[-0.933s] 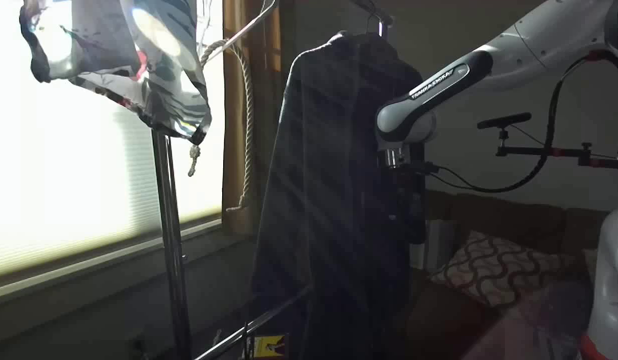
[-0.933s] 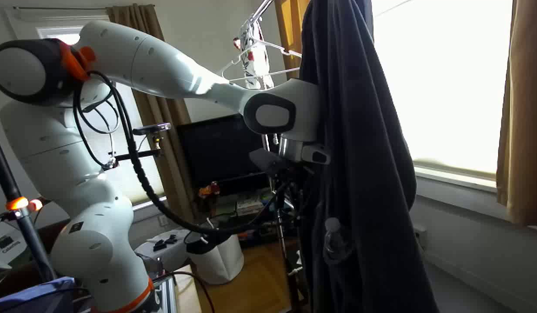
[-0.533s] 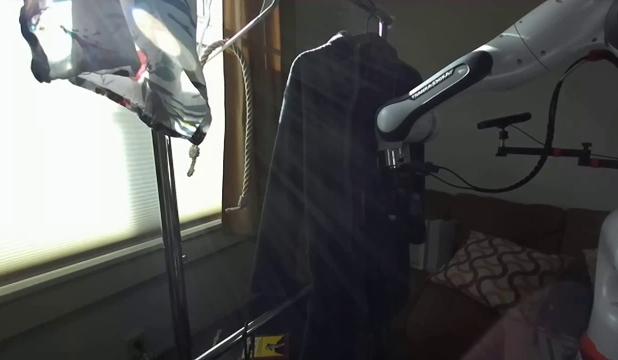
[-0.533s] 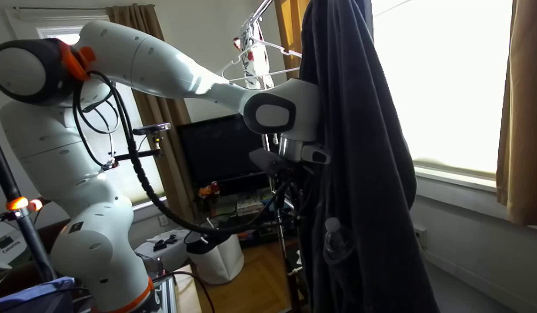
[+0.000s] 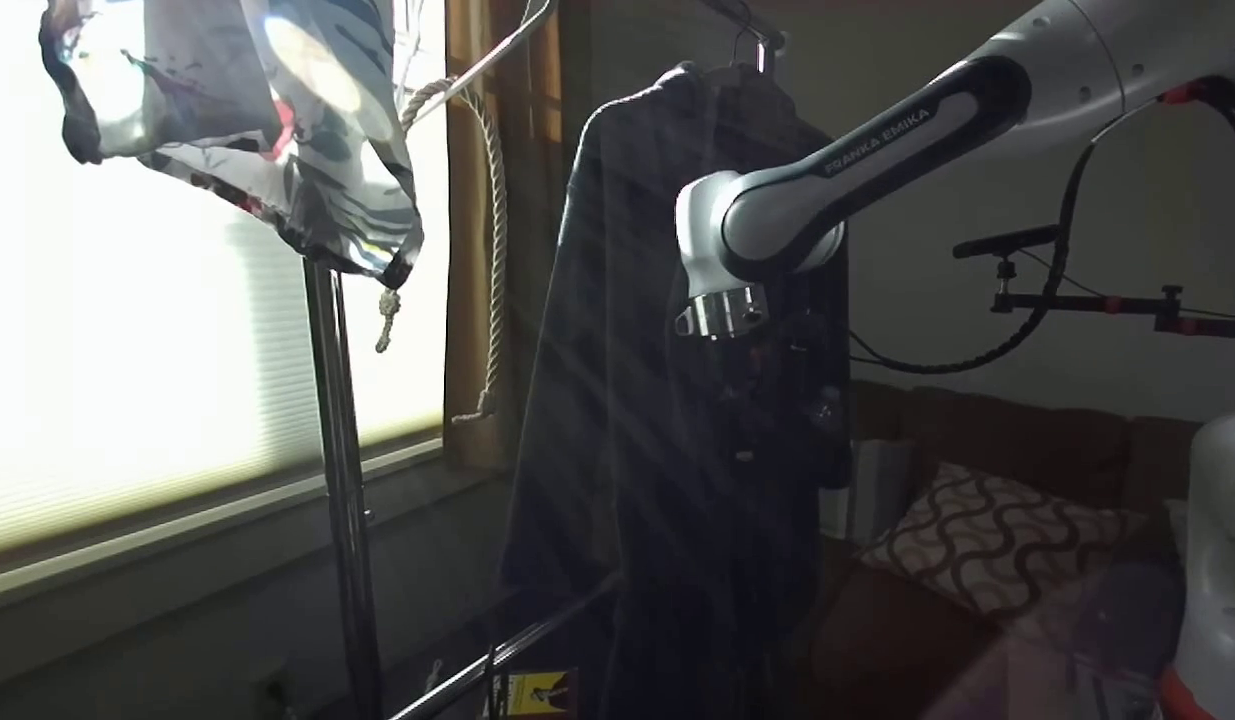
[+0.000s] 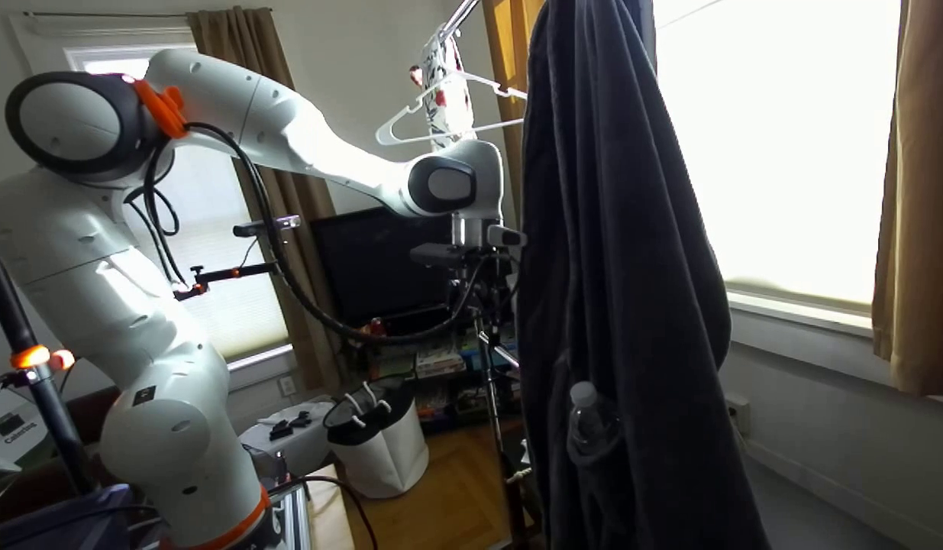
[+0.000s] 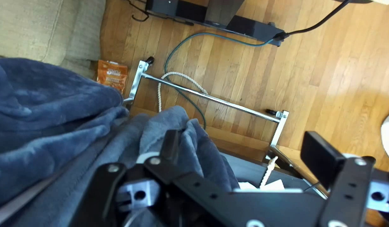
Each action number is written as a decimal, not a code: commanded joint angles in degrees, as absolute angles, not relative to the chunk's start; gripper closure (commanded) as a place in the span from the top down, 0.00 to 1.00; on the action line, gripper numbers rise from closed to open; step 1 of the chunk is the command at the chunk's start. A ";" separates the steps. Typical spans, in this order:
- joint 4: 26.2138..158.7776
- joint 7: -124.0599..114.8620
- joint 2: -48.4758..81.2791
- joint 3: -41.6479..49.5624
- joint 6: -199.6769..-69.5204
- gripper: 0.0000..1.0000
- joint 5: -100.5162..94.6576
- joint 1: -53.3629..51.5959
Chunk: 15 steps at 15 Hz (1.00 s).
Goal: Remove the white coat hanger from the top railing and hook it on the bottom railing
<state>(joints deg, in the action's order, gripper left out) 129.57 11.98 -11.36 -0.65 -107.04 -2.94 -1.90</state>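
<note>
A Franka arm (image 6: 288, 126) reaches beside a chrome clothes rack (image 5: 345, 480) in a sunlit rm, its hand (image 7: 244, 149) unclenched, the fingers (image 7: 320, 157) well apart w/ wood floor (image 7: 307, 63) seen past them in the wrist view. The white coat hanger (image 6: 488, 127) appears in an exterior view just below the top railing (image 6: 460, 17), over the arm's wrist & in front of a floral-print garment (image 6: 444, 99); one end is hidden behind a dark-blue robe (image 6: 631, 267), & whether the hook sits on the railing can't be made out. The bottom railing (image 5: 507, 652), a chrome bar, runs low to the robe's edge in an exterior view, near a small yellow card (image 5: 539, 692). A clear plastic bottle (image 6: 586, 420) shows against the robe. Per the wrist cam, robe folds lie under one finger; contact can't be told. Bkgd: blk TV (image 6: 387, 263), white bin (image 6: 383, 462) w/ blk lining, plus patterned pillow (image 5: 997, 535) on a brn sofa (image 5: 987, 420). On the floor, an orange pkg (image 7: 112, 75) is near the rack's base.
</note>
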 commanded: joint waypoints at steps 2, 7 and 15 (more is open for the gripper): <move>133.78 9.38 -24.57 -4.85 -108.97 1.00 -7.17 -4.96; 131.31 10.22 -26.48 -4.78 -109.29 1.00 -9.14 -5.69; 128.77 25.52 -25.87 -5.80 -112.75 1.00 -3.86 -14.24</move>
<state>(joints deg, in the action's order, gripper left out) 130.75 19.66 -24.31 -5.64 -114.30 -5.73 -11.21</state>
